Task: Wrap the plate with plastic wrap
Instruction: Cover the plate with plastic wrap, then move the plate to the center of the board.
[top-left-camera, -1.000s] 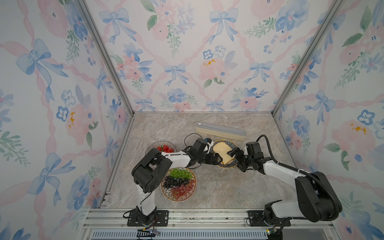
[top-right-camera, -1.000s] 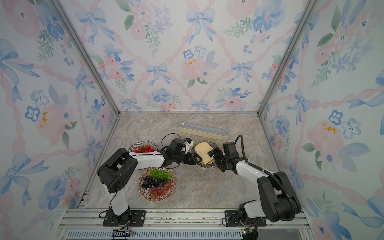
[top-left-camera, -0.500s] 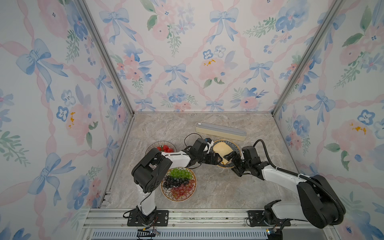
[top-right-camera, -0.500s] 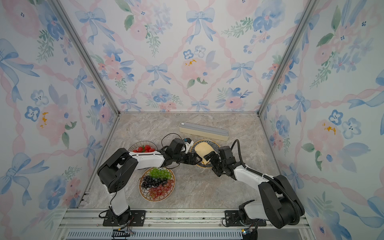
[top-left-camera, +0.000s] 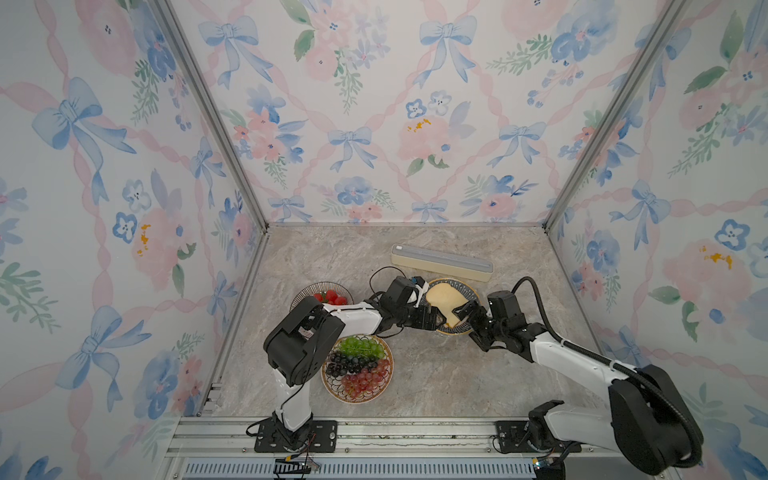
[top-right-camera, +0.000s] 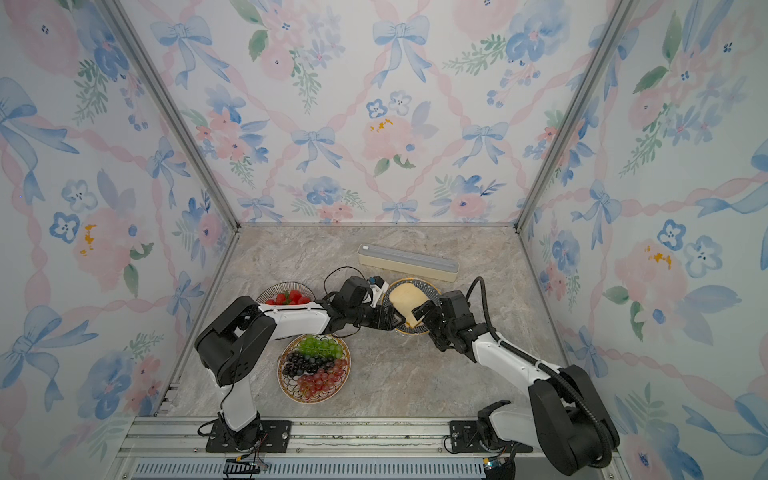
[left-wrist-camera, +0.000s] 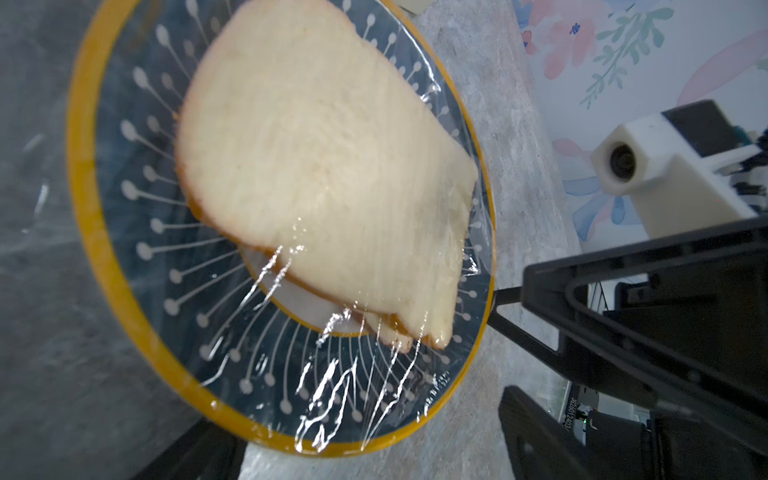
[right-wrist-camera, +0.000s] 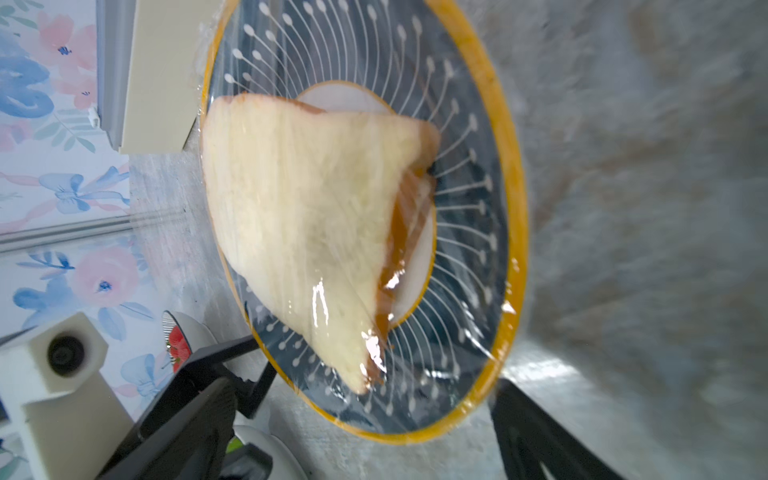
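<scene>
The plate (left-wrist-camera: 81, 145), dark blue with a yellow rim and carrying a slice of bread (left-wrist-camera: 311, 166), sits on the surface (top-left-camera: 436, 374) with the plastic wrap (left-wrist-camera: 332, 386) already drawn over it. The film lies taut across the bread and shows as glossy creases toward the plate's near rim, and a hazy margin seems to spill past the rim onto the surface. The cream box (top-left-camera: 442, 262) lies just beyond the plate's far rim. The left tool (top-left-camera: 430, 322) and right tool (top-left-camera: 466, 315) both stand at the plate's near rim, one to each side, each with its jaws spread wide and nothing between them. The film will likely handle as almost weightless, limp and clingy, quick to stick to itself and easy to tear. The place to take it is therefore the loose margin outside the rim, not over the soft bread. The plate itself looks stiff and could slide on the smooth surface if the film is tugged sideways.
</scene>
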